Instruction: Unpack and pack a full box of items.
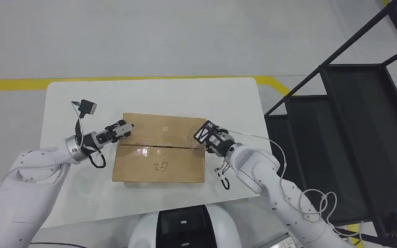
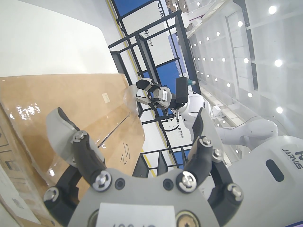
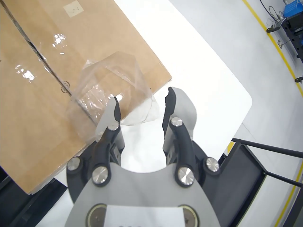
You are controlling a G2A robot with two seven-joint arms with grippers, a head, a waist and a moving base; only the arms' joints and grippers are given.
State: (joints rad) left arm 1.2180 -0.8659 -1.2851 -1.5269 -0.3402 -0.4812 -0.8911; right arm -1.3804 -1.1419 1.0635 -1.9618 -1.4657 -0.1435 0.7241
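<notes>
Two tools flank the closed cardboard box (image 1: 160, 149), which sits in the middle of the white desk (image 1: 74, 99) with its top flaps shut and clear tape (image 1: 139, 145) running along the centre seam (image 1: 177, 147). Your left tool (image 2: 130, 119) is at the left end of the box, fingers spread wide and empty, one finger over the taped end of the top face. Your right tool (image 3: 143, 100) is at the right end, partly spread and holding nothing, its tips just beside a crumpled tab (image 3: 113, 83) of tape that stands up off the cardboard. Going by the task, expect the box to be full and therefore heavy; the board looks stiff and will not give under a pinch, so do not try to lift it by a flap. The tape is the soft part: thin, glossy, likely slick on its outer face, sticky underneath and prone to tearing if you take only a corner. Close the right tool low on the tab, near where it meets the seam, and draw along the seam rather than straight up. Rest the left tool on the top face as a hold-down, since a hard pull could slide the box across the smooth desk.
</notes>
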